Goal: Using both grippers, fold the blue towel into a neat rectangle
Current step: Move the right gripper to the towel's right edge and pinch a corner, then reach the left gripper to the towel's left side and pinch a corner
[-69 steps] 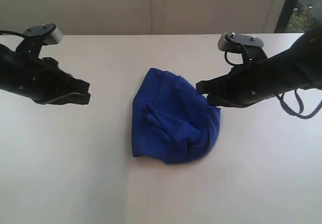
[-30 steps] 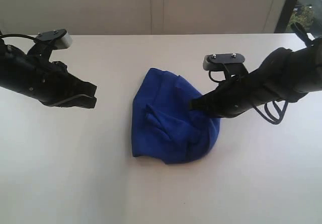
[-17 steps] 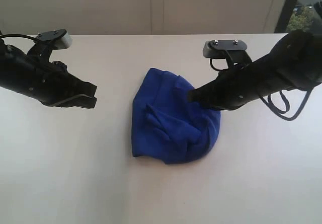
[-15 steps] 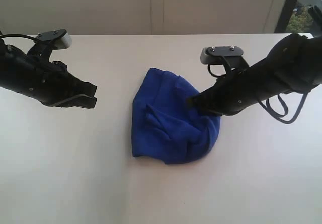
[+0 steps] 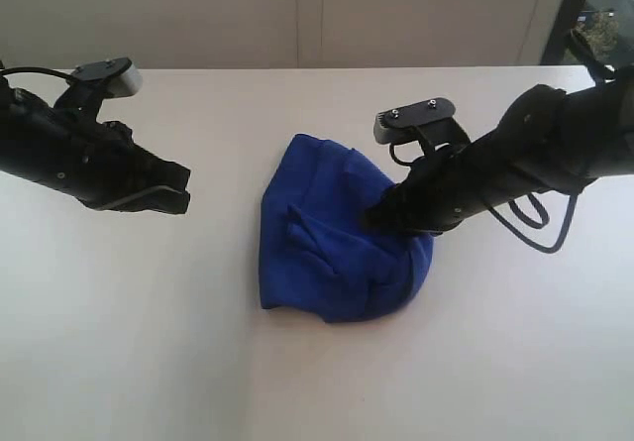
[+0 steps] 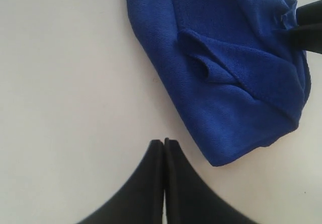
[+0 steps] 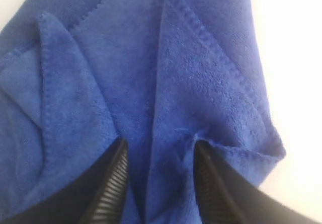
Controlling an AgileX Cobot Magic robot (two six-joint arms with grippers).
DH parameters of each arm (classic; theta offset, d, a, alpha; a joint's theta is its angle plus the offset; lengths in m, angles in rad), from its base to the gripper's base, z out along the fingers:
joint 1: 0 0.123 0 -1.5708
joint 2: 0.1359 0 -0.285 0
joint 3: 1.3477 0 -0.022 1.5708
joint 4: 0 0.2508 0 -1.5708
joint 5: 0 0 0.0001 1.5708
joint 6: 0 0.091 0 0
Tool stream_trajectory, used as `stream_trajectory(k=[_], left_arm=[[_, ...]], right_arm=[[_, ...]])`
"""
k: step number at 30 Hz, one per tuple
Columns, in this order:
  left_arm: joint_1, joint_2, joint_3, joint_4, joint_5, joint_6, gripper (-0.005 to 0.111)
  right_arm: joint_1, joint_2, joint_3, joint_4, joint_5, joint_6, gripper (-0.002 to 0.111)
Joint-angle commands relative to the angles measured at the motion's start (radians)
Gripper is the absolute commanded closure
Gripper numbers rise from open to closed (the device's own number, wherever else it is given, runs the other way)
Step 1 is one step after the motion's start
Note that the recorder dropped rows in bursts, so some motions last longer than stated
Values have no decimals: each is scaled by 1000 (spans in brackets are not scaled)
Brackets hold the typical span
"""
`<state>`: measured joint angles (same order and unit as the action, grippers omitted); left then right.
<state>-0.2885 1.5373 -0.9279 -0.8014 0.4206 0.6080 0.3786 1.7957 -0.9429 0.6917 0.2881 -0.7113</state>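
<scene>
1. My right black claw [image 7: 160, 156], pads spread, straddles a ridge of the crumpled royal-blue microfibre towel [image 5: 342, 238] on the pale table [image 5: 149, 362], ready to pinch
2. My left black claw [image 6: 164, 146] (tips pressed together) hovers beside it, awaiting a corner

Right claw [image 5: 380, 216] on crumpled blue towel [image 5: 319, 255]

Table [image 5: 149, 342]: you see one pale, off-white top, matte and plain, spanning the exterior view.
Wall [image 5: 198, 15]: beige panels behind the table's far edge, with vertical seams.
Window frame [image 5: 560, 15]: a dark, slanted bar at your upper right.
Foliage [image 5: 606, 33]: green and blurred, beyond that frame.
</scene>
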Motion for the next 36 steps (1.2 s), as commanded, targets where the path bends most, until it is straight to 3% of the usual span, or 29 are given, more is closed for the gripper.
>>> stream_trajectory(k=[1,10,15,16,20,27,36], left_arm=[[-5,-2,-1,-19,20,-1,107],[-5,-2,-1,-19,22,-1,107],[-5,-2,-1,-19,22,1,107],[-5,-2,-1,-19,22,1,107],[-5,-2,-1,-19,22,1,107],[-5,-2,-1,-19,14,1,107],[-5,-2,-1,-96,60,8,107]], right_arm=[[2,29,-2,-50,-20,38,68],[2,46,-2,-94,-65,38,71],[2,46,-2,-130,-50,38,106],[0,46,-2,-134,-48,38,108],[0,40,-2,-139,-53,36,108],[-21,-182,-2,-155,19,111,108],[-111,-310,11,-641,308,541,108]])
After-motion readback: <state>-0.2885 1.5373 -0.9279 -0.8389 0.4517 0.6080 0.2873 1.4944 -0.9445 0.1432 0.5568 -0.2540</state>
